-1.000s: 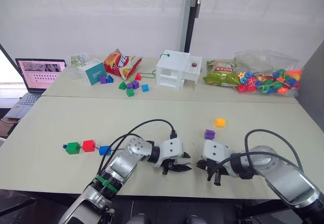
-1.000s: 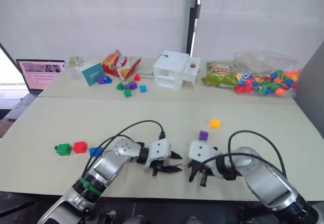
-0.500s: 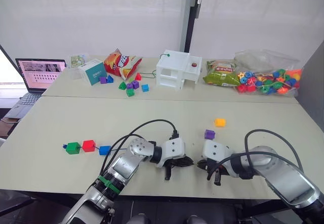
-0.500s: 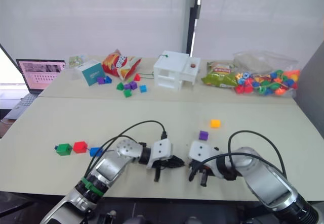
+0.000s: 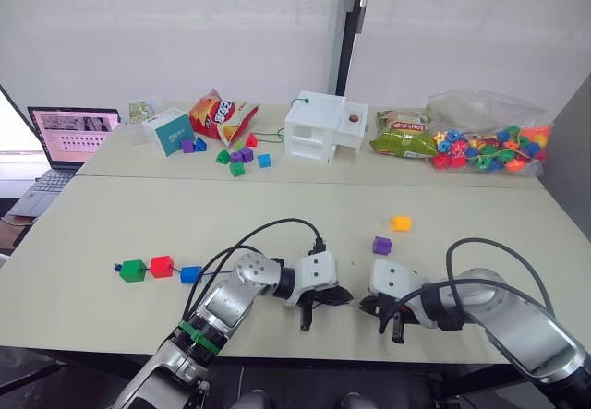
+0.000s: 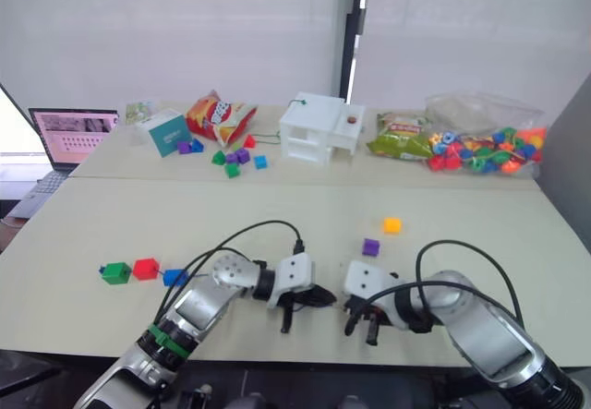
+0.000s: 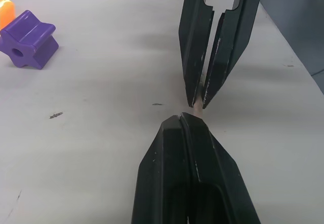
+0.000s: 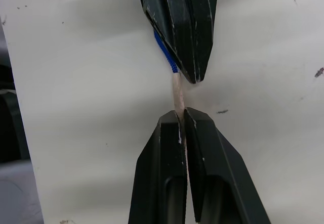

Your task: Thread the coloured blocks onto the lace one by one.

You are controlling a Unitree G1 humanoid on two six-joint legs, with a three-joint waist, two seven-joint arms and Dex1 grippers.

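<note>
A: Since the pale tip of the lace [image 8: 178,93] is pinched from one end, its long axis runs straight across the gap from one tool to the other, low over the surface [image 5: 277,215].

B: Grip state?

A: Left tool [image 8: 188,77] is closed on nothing, beside the lace where the blue cord meets the tip. Right tool [image 8: 180,117] is closed on the tip's free end. They sit nose to nose, just apart.

B: Rest of the lace?

A: Trails away from the left tool toward the robot's left. Green block [image 5: 133,270], red block [image 5: 162,266] and blue block [image 5: 191,274] sit in a row along it, looks like three threaded.

B: Remaining two?

A: Purple block [image 5: 381,245] and yellow block [image 5: 400,223] lie loose, further out on the surface than the right tool. Purple is the nearer one, and the right arm is closer to both.

B: So the right lets go and fetches purple?

A: My guess. Purple's hole lies sideways, so it needs lining up with the tip's axis.
</note>
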